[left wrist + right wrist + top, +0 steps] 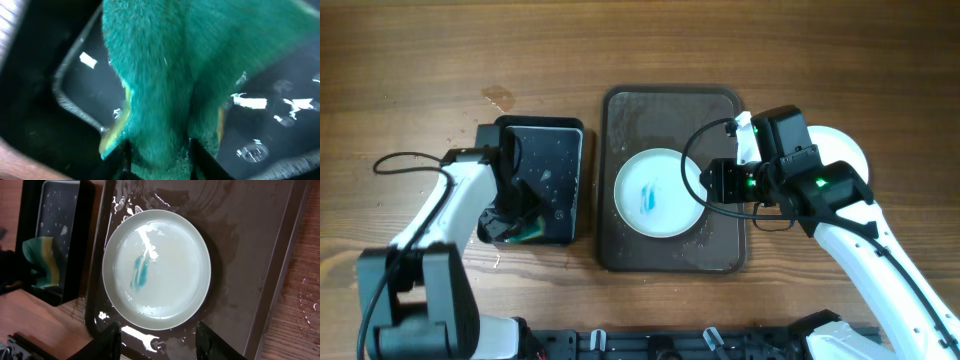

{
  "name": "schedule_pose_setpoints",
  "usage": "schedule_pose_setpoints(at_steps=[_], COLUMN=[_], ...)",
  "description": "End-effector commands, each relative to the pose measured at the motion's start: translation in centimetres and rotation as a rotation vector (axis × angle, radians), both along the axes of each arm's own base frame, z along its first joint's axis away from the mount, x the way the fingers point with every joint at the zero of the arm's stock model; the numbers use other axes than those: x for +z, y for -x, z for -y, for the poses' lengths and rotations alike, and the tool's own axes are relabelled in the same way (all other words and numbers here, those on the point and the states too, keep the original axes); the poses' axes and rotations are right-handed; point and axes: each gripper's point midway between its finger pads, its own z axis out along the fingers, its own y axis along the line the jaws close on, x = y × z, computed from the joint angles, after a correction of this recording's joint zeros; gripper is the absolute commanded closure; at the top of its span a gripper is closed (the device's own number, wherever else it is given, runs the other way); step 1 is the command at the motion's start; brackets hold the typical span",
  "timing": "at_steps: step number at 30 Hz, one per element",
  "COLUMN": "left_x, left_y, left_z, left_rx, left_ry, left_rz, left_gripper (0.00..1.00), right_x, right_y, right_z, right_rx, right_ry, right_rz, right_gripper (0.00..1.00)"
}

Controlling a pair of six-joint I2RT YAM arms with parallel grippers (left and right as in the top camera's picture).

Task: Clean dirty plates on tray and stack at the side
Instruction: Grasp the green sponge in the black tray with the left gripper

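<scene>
A white plate (657, 192) with a teal-blue smear at its centre lies on the wet dark brown tray (720, 110). It fills the right wrist view (156, 269), with the tray (250, 240) around it. My right gripper (712, 183) is open and empty, its fingers (157, 341) at the plate's near rim, above the tray. Another white plate (847, 148) lies on the table right of the tray, mostly hidden by my right arm. My left gripper (517, 225) is shut on a green sponge (165, 90) over the black tray.
A smaller black tray (552, 160) holding water stands left of the brown tray; it shows in the left wrist view (280, 100) and the right wrist view (55, 210). A small stain (500, 98) marks the wooden table at the back left.
</scene>
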Motion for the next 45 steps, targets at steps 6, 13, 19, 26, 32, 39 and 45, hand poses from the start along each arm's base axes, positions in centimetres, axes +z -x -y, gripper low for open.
schedule_pose_setpoints(at_steps=[6, 13, 19, 26, 32, 39, 45], left_x=[-0.4, 4.0, 3.7, 1.3, -1.9, 2.9, 5.4], left_y=[-1.8, -5.3, -6.0, -7.9, -7.8, -10.5, -9.5], left_z=[2.8, 3.4, 1.9, 1.1, 1.0, 1.2, 1.9], left_rx=[-0.08, -0.169, -0.187, -0.182, -0.179, -0.254, -0.258], left_ry=[0.048, 0.051, -0.04, -0.093, -0.1, -0.107, -0.058], left_rz=[0.023, 0.165, 0.181, 0.284, 0.282, 0.341, 0.299], left_gripper=[0.96, 0.78, 0.44, 0.53, 0.96, 0.86, 0.03], right_x=[0.3, 0.3, 0.3, 0.1, 0.0, -0.1, -0.1], right_y=[-0.7, -0.6, -0.6, -0.3, -0.2, 0.0, 0.0], right_z=[-0.1, -0.1, -0.1, 0.0, 0.0, 0.1, 0.1], right_rx=[-0.012, -0.011, -0.012, -0.012, -0.012, -0.012, -0.012], right_ry=[-0.006, -0.006, -0.005, 0.001, 0.002, 0.005, 0.005], right_rz=[0.01, 0.009, 0.006, -0.008, -0.011, -0.02, -0.02], right_gripper=[0.52, 0.52, 0.53, 0.52, 0.55, 0.56, 0.56])
